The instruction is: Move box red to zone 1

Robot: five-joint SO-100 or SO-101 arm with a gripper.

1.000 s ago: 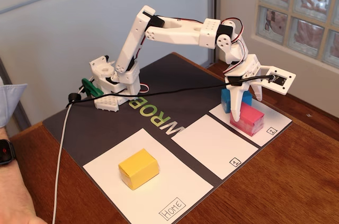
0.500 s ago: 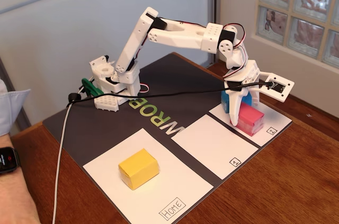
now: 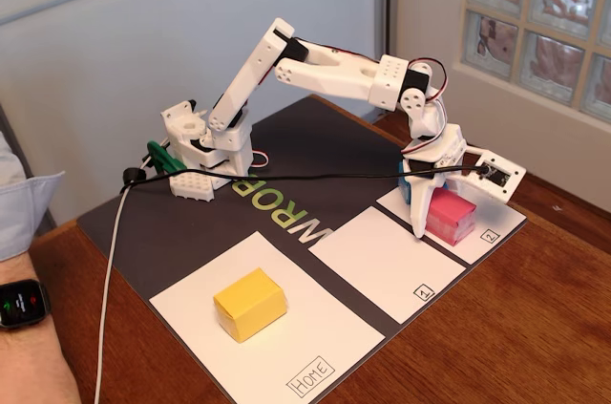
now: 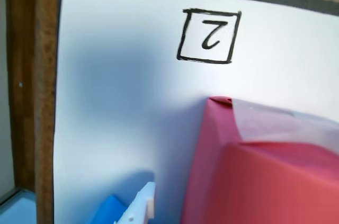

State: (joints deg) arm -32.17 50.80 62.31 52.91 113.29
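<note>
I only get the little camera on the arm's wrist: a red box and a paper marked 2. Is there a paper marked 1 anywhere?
Observer: Yes. In the fixed view, zone 1 is the next white panel, left of the panel marked 2. Nothing lies on it.
Operator: And the blue scrap at the bottom of my picture?
Observer: That is a blue block. It stands right behind the box red on the same panel and is mostly hidden by the jaws.
Operator: Are there other boxes?
Observer: One, a yellow block, on the large panel marked Home.
</note>
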